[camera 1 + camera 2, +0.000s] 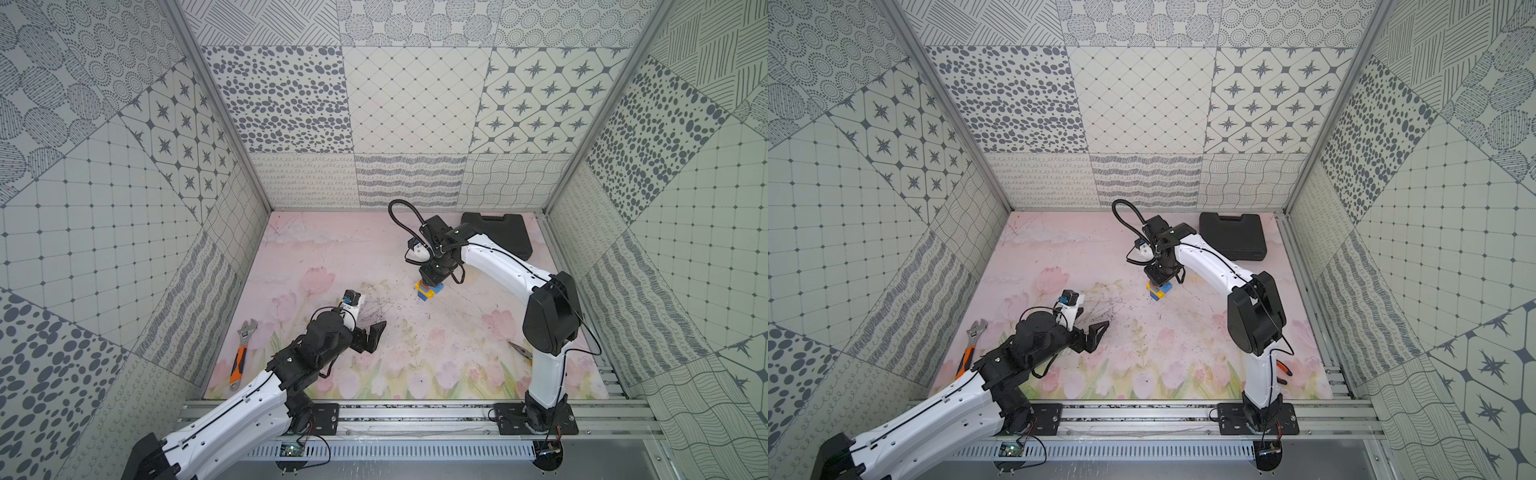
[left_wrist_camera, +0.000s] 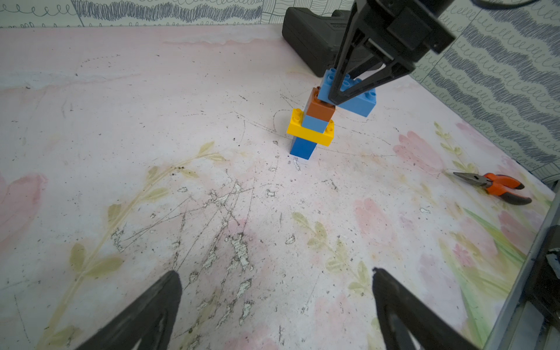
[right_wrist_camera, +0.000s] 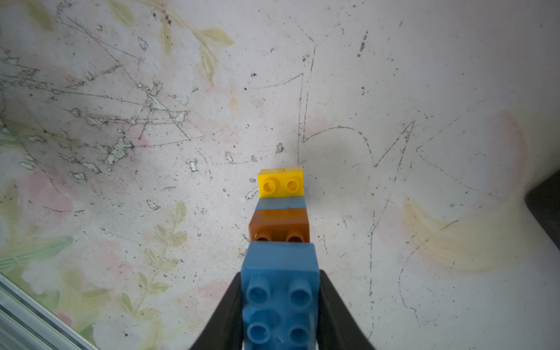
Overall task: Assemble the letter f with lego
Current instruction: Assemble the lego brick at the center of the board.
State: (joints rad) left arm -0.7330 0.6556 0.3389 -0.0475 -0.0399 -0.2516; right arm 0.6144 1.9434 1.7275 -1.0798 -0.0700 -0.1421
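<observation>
The right gripper [image 3: 280, 291] is clamped across the short width of the long blue brick [image 3: 280, 263], one finger [image 3: 233, 300] on each long side. The brick's long axis runs about level, across the line of the fingers. Its far end rests on the brown brick [image 2: 319, 109], which tops the column [image 2: 303, 147], while the rest juts out sideways with nothing beneath it.

Just ahead of that far end, one row of brown studs [image 3: 278, 237] lies bare. The blue brick therefore covers only the half of the brown nearer the hand. I cannot tell whether it is pressed fully home or only resting there.

Lower down, the yellow brick [image 2: 309, 133] crosses the column. It shows a row of studs on the side away from the right hand, and in the left wrist view it sticks out on both sides.

The left gripper [image 2: 274, 271] hangs with its fingers wide apart and holds nothing. The column stands well ahead of its fingertips, far out of reach, so the right hand is plainly the nearer one.

The coming move looks like a straight push down through the right hand's fingers. It depends on the blue brick's far end sitting square over the covered brown studs. Because the overhang lies to one side, a push made too far back could tip the column that way.
</observation>
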